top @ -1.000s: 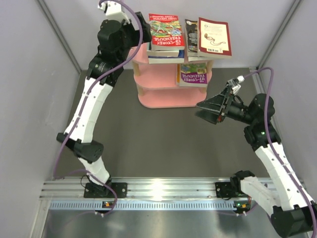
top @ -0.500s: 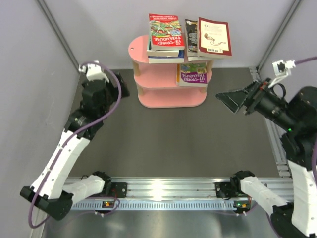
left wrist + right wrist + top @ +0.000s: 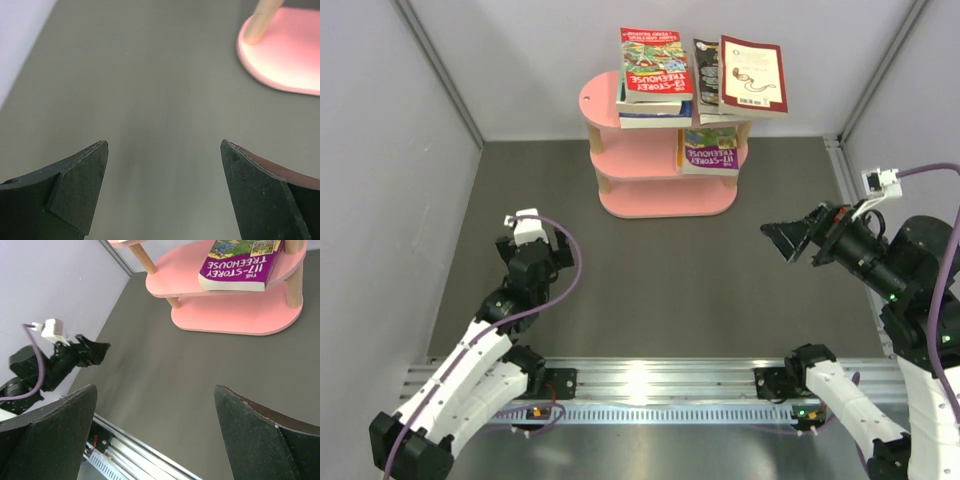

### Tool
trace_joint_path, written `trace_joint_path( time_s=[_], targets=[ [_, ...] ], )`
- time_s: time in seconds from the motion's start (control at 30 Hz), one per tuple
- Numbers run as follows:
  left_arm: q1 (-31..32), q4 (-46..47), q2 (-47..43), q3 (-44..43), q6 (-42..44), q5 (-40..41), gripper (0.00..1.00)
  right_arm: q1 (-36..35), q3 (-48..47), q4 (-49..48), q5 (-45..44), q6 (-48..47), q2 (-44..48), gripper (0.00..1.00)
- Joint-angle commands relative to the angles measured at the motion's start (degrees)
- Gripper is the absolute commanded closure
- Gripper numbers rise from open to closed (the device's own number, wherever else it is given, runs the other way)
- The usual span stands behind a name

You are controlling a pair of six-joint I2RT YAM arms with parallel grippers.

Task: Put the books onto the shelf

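The pink shelf (image 3: 620, 100) stands at the back of the table. On its top board lie a red Treehouse book (image 3: 655, 62), a dark-covered book (image 3: 706, 65) and a maroon-and-cream book (image 3: 752, 75), with more books stacked under them. A purple Treehouse book (image 3: 710, 150) rests on the middle board, also seen as the purple book (image 3: 240, 262). My left gripper (image 3: 563, 252) hangs low at the front left, open and empty, far from the shelf; its wrist view shows only the shelf base (image 3: 290, 55). My right gripper (image 3: 780, 238) is open and empty, right of the shelf.
Dark grey mat (image 3: 660, 280) covers the table between the arms and the shelf. An aluminium rail (image 3: 650, 385) with both arm bases runs along the near edge. Pale walls close in left, right and behind. From the right wrist I see the left arm (image 3: 60, 360).
My left arm has swung down and back from the shelf's top to the front left. My right arm has pulled back to the right. Both grippers stayed open.
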State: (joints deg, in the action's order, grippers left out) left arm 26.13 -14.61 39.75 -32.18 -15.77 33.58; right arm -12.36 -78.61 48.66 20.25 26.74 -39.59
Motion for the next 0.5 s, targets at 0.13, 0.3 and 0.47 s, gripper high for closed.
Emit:
trace_joint_path(
  time_s=[0.13,0.3,0.47],
  targets=[
    [-3.3,28.5,5.5,14.0,12.7,1.8,0.01,-0.2,3.6,-3.8,0.6,2.5,2.4,0.0],
    [-9.3,41.8,13.2,17.8,7.8,-2.6,0.01,-0.2,5.9,-5.2,1.9,3.7,3.6,0.0],
    [-12.8,54.1,27.1,18.9,8.9,-5.8,0.01,-0.2,9.2,-3.5,-1.5,5.1,5.8,0.0]
  ],
)
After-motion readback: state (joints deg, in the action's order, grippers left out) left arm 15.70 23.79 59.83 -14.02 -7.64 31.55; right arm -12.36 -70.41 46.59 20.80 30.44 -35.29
